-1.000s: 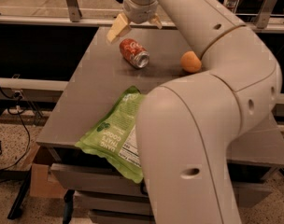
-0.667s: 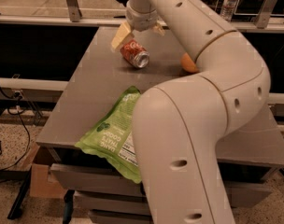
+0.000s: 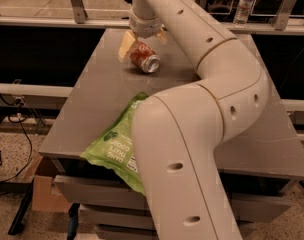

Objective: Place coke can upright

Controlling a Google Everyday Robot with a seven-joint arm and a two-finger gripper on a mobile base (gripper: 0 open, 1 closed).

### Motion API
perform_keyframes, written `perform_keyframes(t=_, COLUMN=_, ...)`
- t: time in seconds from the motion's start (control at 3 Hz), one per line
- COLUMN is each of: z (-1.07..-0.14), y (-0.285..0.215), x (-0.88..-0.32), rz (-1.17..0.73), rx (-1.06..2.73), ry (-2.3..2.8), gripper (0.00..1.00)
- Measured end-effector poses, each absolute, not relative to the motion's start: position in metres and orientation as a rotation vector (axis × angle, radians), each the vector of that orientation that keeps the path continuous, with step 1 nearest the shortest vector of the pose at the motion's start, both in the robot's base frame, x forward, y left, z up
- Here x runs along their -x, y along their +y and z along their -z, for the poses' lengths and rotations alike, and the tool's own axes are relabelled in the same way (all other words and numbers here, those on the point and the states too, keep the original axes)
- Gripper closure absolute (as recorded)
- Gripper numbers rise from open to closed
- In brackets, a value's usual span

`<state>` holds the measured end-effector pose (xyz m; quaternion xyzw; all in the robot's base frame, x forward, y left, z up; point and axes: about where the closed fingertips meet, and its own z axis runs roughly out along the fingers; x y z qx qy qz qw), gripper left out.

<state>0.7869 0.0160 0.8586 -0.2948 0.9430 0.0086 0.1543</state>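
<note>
The coke can (image 3: 145,58) is red with a silver end and lies on its side at the far middle of the grey table (image 3: 92,99), its silver end pointing to the front right. My gripper (image 3: 143,41) is right above the can's far end. It is open, with one yellowish finger (image 3: 125,44) to the left of the can and the other to the right. The fingers straddle the can and are starting to close on it. My arm sweeps across the right side of the view.
A green chip bag (image 3: 118,141) lies at the table's front edge, partly under my arm. A water bottle (image 3: 243,4) stands beyond the table at the back right. A cardboard box (image 3: 42,186) sits on the floor at the front left.
My gripper has come down and over the can, so that its fingers now stand on either side of it. My arm now hides the orange fruit. The can has not moved.
</note>
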Motion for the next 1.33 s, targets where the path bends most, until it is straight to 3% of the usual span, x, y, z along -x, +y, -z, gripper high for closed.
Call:
perform_keyframes(t=0.67, z=-0.886, y=0.025, x=-0.78, rz=-0.071, rx=0.999, ry=2.624, gripper=0.62)
perform_keyframes(t=1.0, z=-0.926, y=0.003, x=-0.768, rz=-0.221, rx=0.95, ry=2.538, gripper=0.85)
perform_keyframes(t=1.33, z=-0.961, y=-0.023, x=-0.755, rz=-0.427, rx=0.855, ry=2.432, gripper=1.0)
